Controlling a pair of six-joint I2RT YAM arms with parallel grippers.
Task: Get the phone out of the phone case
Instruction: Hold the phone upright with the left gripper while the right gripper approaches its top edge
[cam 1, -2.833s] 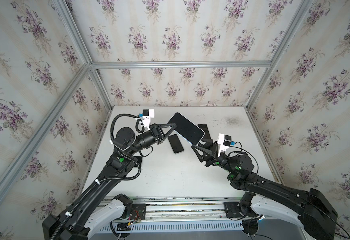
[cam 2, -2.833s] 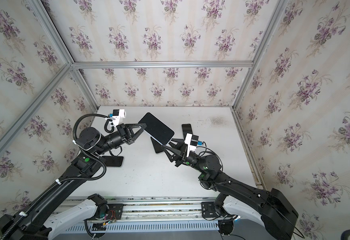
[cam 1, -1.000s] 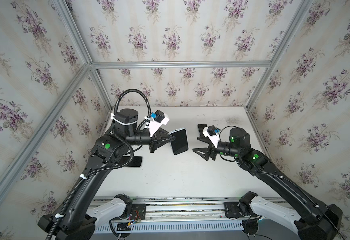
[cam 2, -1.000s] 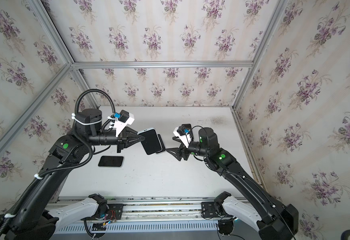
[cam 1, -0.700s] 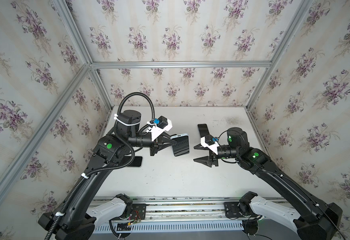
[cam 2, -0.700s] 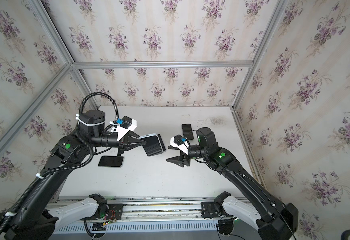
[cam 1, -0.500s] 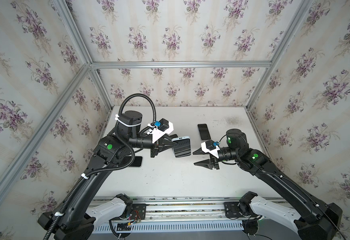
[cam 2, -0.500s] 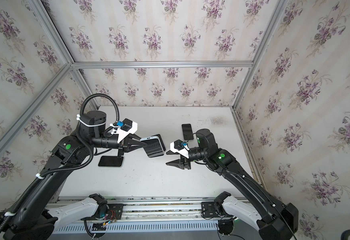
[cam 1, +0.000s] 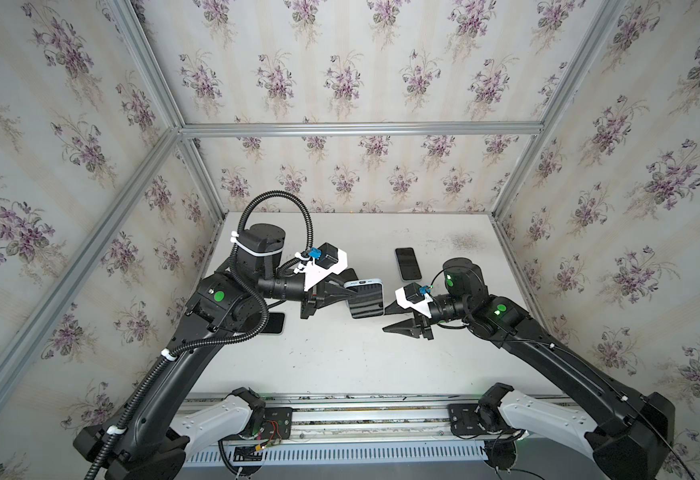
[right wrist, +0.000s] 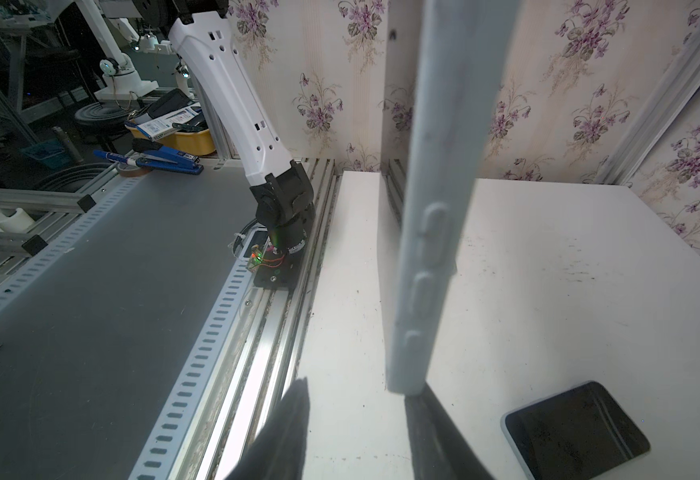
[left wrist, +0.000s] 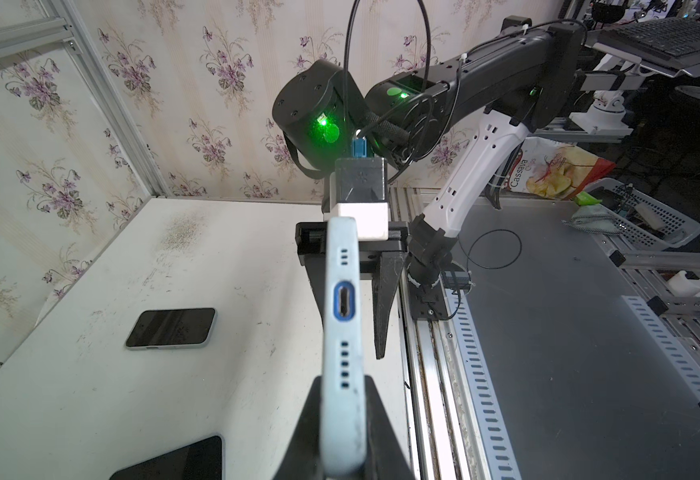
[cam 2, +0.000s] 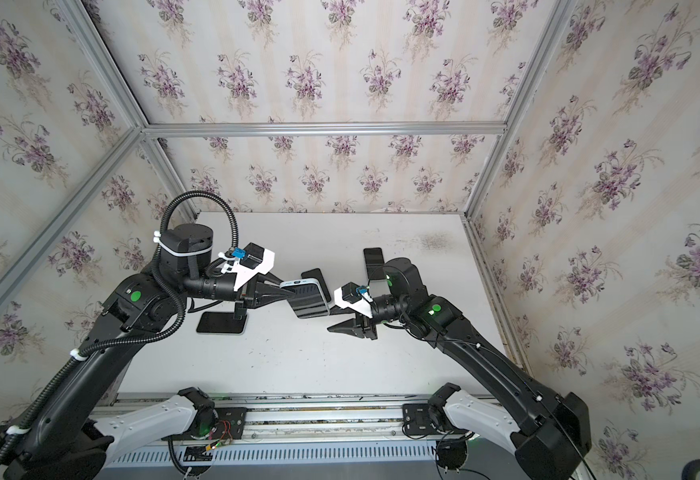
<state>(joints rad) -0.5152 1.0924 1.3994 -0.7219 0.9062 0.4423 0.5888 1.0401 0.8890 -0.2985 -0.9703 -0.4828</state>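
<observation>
Right tool has closed in on the phone over the last second, jaws steady and parted, one tip just beside its pale blue phone case. Phone remains seated in that case, held clear above the surface, with the left tool clenched on the phone's opposite side. Risk: a one-sided catch could twist the case in that grip and drop it. Beyond the phone lies a loose handset, exposed to a fall.
</observation>
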